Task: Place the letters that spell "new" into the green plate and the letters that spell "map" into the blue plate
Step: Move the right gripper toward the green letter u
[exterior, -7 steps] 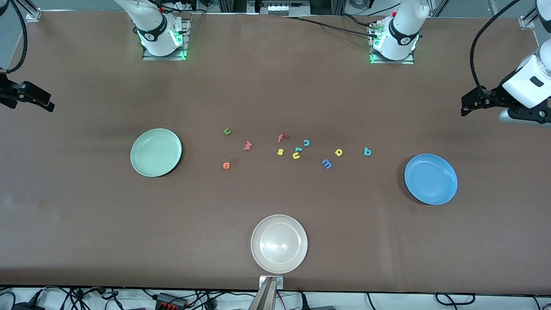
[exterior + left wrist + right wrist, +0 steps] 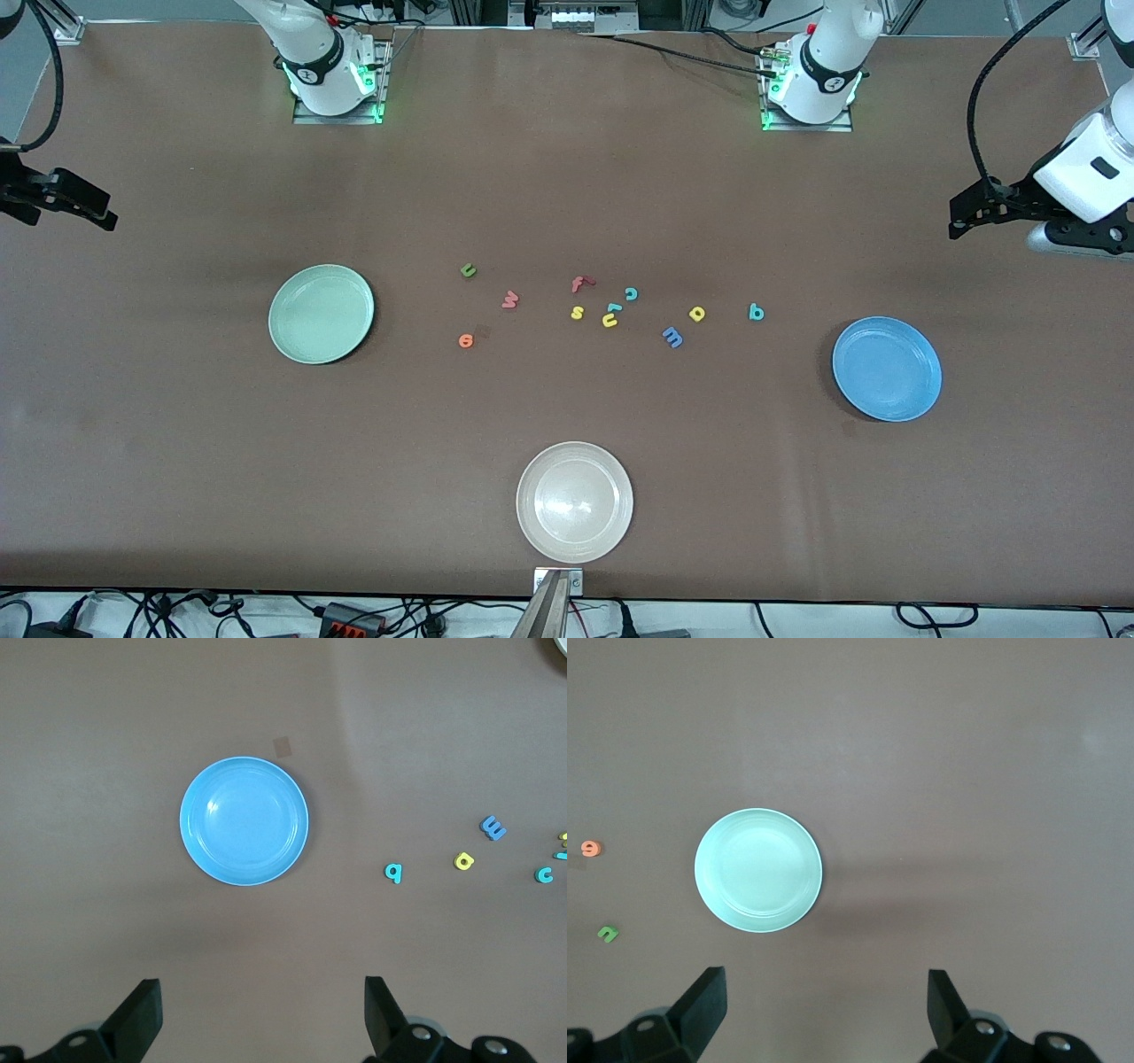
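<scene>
- Round pale-green plate [image 2: 321,314] toward the right arm's end of the tabletop, nothing in it; round blue plate [image 2: 887,369] toward the left arm's end, likewise bare
- Small foam letters lie flat mid-tabletop between the plates: green "n" [image 2: 468,270], pinkish "w" [image 2: 509,299], orange "e" [image 2: 465,340]; blue "m" [image 2: 672,337], yellow "a" [image 2: 697,313], teal "p" [image 2: 756,311]
- Left gripper [image 2: 257,1014] spread, over the tabletop's edge at its end; right gripper [image 2: 824,1010] spread at the other end; left waits, right starts to move

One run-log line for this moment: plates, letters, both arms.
green plate: empty | blue plate: empty | letters: all on table between them | left gripper: open, waiting at table end | right gripper: open, starting to move
</scene>
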You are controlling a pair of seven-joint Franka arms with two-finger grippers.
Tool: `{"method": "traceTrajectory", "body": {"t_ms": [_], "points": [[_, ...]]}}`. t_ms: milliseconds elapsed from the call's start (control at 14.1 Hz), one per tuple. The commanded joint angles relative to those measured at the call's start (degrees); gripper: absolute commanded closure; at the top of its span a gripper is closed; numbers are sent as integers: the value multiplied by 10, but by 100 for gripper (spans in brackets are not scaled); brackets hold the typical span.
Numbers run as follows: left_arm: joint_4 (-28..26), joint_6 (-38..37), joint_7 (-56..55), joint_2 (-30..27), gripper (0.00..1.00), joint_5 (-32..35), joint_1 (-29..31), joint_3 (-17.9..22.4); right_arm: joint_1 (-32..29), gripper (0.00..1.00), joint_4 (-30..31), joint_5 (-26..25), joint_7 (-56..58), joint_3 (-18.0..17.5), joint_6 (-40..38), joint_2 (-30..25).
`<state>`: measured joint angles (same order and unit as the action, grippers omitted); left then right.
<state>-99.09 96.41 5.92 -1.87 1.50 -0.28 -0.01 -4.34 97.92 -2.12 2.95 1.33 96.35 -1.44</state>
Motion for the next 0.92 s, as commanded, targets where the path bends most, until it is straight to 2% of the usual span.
{"method": "traceTrajectory", "body": {"t_ms": [0, 213, 426, 852], "points": [[15, -13, 3, 5, 0, -8, 4, -3, 8, 0, 3, 5, 7, -2, 8, 24], [15, -13, 3, 5, 0, -8, 4, -3, 61, 0, 2, 12, -1, -3, 9, 62], [15, -13, 3, 5, 0, -8, 4, -3, 134, 0, 2, 46, -2, -2, 22, 102], [15, -14, 5, 5, 0, -8, 4, -3, 244, 0, 18, 48, 6, -3, 48, 186]]}}
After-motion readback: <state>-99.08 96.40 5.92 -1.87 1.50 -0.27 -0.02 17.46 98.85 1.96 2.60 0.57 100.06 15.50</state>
